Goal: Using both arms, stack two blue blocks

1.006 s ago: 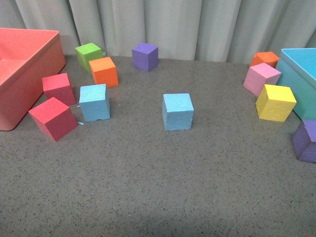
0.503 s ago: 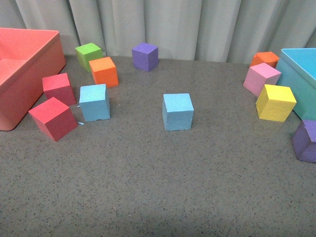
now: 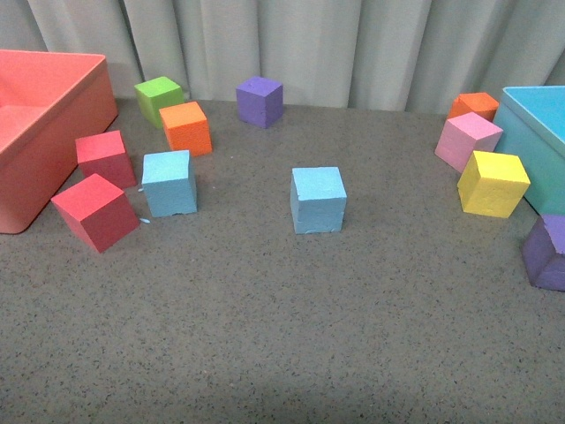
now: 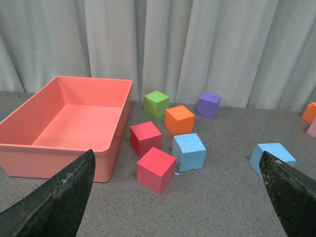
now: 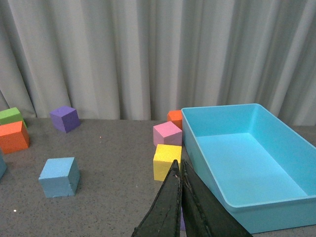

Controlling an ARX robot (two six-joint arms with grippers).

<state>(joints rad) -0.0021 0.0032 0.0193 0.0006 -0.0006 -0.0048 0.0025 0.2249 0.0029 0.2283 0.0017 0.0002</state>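
Two light blue blocks rest apart on the grey table. One [image 3: 169,182] sits at the left beside two red cubes; it also shows in the left wrist view [image 4: 188,151]. The other [image 3: 318,199] sits mid-table and shows in the left wrist view [image 4: 272,157] and the right wrist view [image 5: 59,177]. No arm shows in the front view. My left gripper [image 4: 180,190] is open and empty, hanging well short of both blocks. My right gripper [image 5: 178,165] is shut and empty, near the teal bin [image 5: 276,207], far from the blocks.
A salmon bin [image 3: 53,150] stands at the left. Two red cubes [image 3: 95,211], an orange cube [image 3: 185,128], a green cube [image 3: 158,97] and a purple cube [image 3: 259,101] lie around. At the right are pink [image 3: 467,140], yellow [image 3: 492,183], orange and purple cubes.
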